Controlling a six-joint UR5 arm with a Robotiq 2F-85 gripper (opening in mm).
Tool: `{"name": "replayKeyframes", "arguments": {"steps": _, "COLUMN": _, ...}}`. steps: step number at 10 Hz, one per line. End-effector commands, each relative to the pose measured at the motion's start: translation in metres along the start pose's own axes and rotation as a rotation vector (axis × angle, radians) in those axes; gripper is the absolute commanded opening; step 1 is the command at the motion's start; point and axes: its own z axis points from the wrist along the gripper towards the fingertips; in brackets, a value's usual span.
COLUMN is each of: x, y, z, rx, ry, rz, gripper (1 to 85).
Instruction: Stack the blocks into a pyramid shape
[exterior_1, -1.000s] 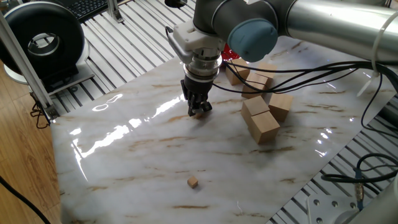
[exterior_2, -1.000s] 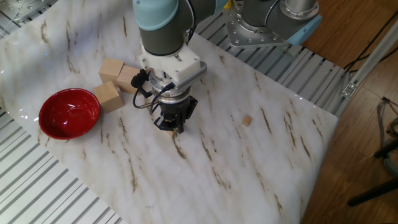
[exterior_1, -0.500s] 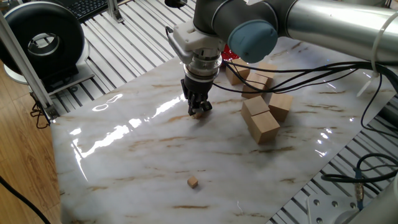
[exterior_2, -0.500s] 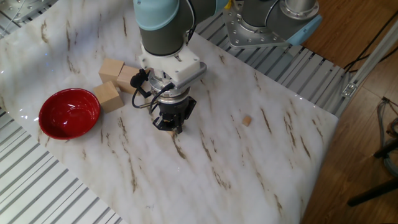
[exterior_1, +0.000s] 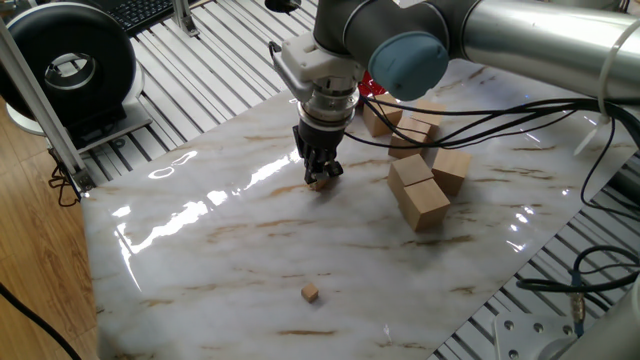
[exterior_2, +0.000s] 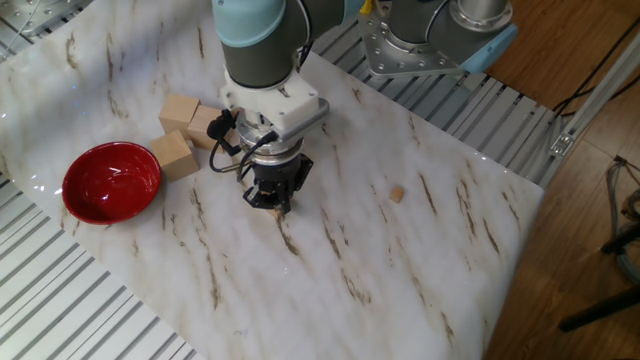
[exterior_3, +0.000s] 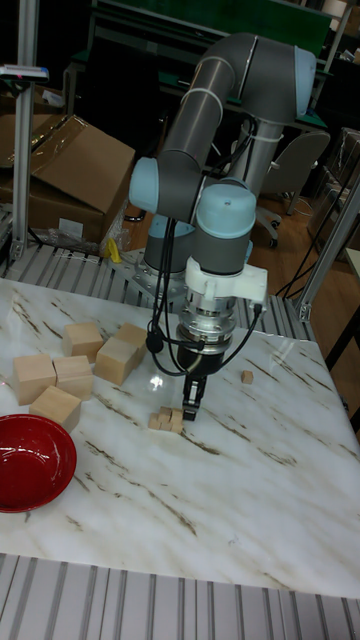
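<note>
My gripper (exterior_1: 320, 179) stands low over the marble table, fingers close together and pinched on a tiny tan block (exterior_1: 318, 184). In the tall fixed view the gripper (exterior_3: 189, 408) touches the right side of a small cluster of tiny blocks (exterior_3: 166, 418); how they are stacked is too small to tell. From the other side the gripper (exterior_2: 268, 201) hides that cluster. One more tiny block (exterior_1: 311, 293) lies alone near the table's front, also seen as a lone block (exterior_2: 397, 194) and a lone block (exterior_3: 246, 377) to the right of the gripper.
Several large pale wooden blocks (exterior_1: 420, 190) lie behind and right of the gripper, the same large blocks (exterior_3: 75, 365) in the tall view. A red bowl (exterior_2: 112, 181) sits by the table edge, beside metal slats. Cables hang from the wrist.
The gripper has crept a few pixels sideways toward the cluster of tiny blocks and stayed low. The lone block and the large blocks have not moved.
</note>
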Motion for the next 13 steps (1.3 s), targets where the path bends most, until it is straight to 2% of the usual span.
{"name": "replayKeyframes", "arguments": {"steps": 1, "x": 0.000, "y": -0.002, "z": -0.001, "rx": 0.002, "ry": -0.013, "rz": 0.005, "gripper": 5.3}}
{"name": "replayKeyframes", "arguments": {"steps": 7, "x": 0.004, "y": -0.002, "z": -0.002, "rx": 0.000, "ry": -0.016, "rz": 0.001, "gripper": 5.3}}
{"name": "replayKeyframes", "arguments": {"steps": 10, "x": -0.008, "y": 0.003, "z": 0.000, "rx": -0.009, "ry": -0.042, "rz": 0.042, "gripper": 6.0}}
{"name": "replayKeyframes", "arguments": {"steps": 11, "x": -0.010, "y": 0.004, "z": -0.001, "rx": -0.014, "ry": -0.039, "rz": 0.056, "gripper": 6.7}}
{"name": "replayKeyframes", "arguments": {"steps": 13, "x": -0.015, "y": 0.010, "z": -0.014, "rx": -0.025, "ry": 0.011, "rz": 0.139, "gripper": 8.0}}
